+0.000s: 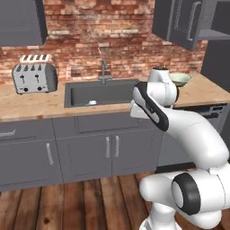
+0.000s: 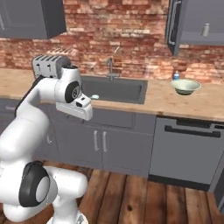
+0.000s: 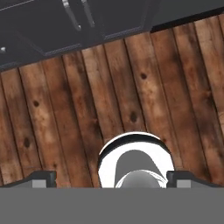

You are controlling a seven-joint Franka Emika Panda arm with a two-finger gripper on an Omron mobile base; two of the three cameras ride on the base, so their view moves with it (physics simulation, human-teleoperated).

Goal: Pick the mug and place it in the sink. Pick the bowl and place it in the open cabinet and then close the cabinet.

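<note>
The teal mug [image 1: 91, 103] sits low inside the dark grey sink [image 1: 112, 92], near its front wall; just a small part of it [image 2: 95, 96] peeks over the sink [image 2: 124, 89] rim. The cream bowl [image 1: 180, 79] with green markings stands on the counter right of the sink, also seen as bowl [image 2: 186, 86]. Above it the dark cabinet [image 1: 186, 22] hangs with its door swung open, cabinet [image 2: 197, 24]. My gripper [image 3: 111, 179] is open, fingertips [image 3: 41, 178] wide apart, pointing down at the wooden floor in front of the sink cupboards, holding nothing.
A silver toaster [image 1: 35, 77] stands on the counter at the left. A small blue bottle [image 2: 176, 75] stands behind the bowl. A dishwasher front [image 2: 188, 148] sits under the counter at the right. A faucet [image 1: 104, 72] rises behind the sink.
</note>
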